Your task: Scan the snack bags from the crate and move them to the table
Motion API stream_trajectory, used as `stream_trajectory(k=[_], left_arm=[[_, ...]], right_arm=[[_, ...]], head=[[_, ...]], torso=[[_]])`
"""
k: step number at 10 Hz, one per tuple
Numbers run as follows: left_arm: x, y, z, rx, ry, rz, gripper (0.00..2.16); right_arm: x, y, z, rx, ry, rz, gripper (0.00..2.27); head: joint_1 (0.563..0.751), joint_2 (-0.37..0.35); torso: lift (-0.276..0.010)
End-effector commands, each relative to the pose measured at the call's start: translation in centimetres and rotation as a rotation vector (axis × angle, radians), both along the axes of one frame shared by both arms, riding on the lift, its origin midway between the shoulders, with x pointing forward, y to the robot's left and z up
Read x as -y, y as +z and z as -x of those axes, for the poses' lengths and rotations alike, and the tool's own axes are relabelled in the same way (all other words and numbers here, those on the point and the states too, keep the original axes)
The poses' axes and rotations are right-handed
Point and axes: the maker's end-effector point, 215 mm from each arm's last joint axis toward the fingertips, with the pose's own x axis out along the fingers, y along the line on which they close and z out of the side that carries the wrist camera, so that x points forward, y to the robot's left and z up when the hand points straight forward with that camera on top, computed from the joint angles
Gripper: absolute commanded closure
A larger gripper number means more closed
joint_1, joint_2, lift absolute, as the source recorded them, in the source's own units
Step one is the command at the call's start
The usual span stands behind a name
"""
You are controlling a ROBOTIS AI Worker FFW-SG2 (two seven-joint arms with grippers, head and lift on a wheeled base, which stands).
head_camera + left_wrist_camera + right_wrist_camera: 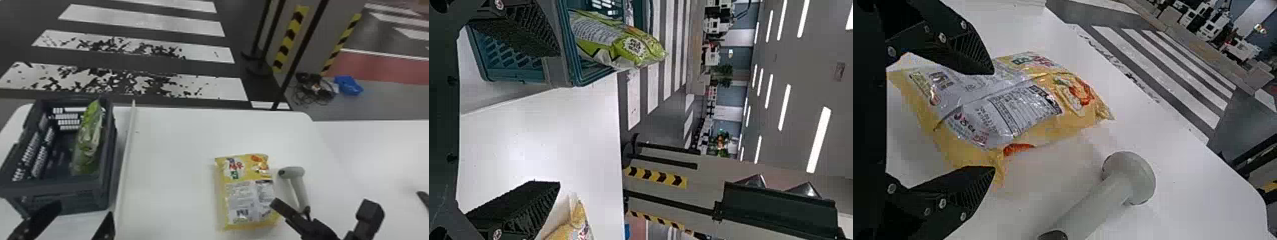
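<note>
Left gripper (pixel 559 119) and right gripper (pixel 993 121) are open. The yellow bag (pixel 245 191) lies beside the scanner (pixel 294 172), which a wide grasp could bump; the crate (pixel 54 189), well left of it, holds the green bag (pixel 91 137).

A puffy square yellow plastic bag (pixel 247 194) lies on the flat white table (pixel 172 166), past the open jaws of the right gripper (pixel 321 204). Beside the bag is a grey hammer-shaped scanner (pixel 298 186). Past the left gripper (pixel 84 209), a long green plastic bag (pixel 90 137) stands in a dark boxy plastic crate (pixel 60 188).
</note>
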Motion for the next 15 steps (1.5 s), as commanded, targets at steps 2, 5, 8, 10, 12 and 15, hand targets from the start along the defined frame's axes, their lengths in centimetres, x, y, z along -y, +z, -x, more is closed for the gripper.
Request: stream_trajectory(k=[2, 5, 8, 10, 12, 15], left_arm=[[0.0, -0.4, -0.1, -0.001, 0.002, 0.003, 0.08], [0.0, -0.2, -0.2, 0.011, 0.002, 0.004, 0.08], [-0.1, 0.0, 0.2, 0.019, 0.001, 0.005, 0.08], [-0.2, -0.2, 0.4, 0.016, 0.001, 0.003, 0.08], [-0.2, -0.3, 0.5, 0.015, 0.001, 0.004, 0.08], [-0.3, 0.2, 0.6, 0.036, 0.006, 0.008, 0.08]], right_arm=[[-0.2, 0.3, 1.6, -0.01, 0.011, 0.007, 0.05], [-1.5, 2.9, -0.3, 0.07, 0.114, 0.087, 0.11], [-2.0, 4.2, -2.8, 0.164, 0.239, 0.215, 1.88], [-1.0, 5.1, -4.7, 0.257, 0.273, 0.33, 2.24], [-1.0, 6.6, -6.8, 0.414, 0.319, 0.486, 2.24], [-4.1, 5.4, -7.3, 0.553, 0.402, 0.569, 2.24]], head=[[0.695, -0.238], [0.695, -0.227], [0.695, -0.189], [0.695, -0.192], [0.695, -0.194], [0.695, -0.182]], torso=[[-0.095], [-0.095], [-0.095], [-0.095], [-0.095], [-0.095]])
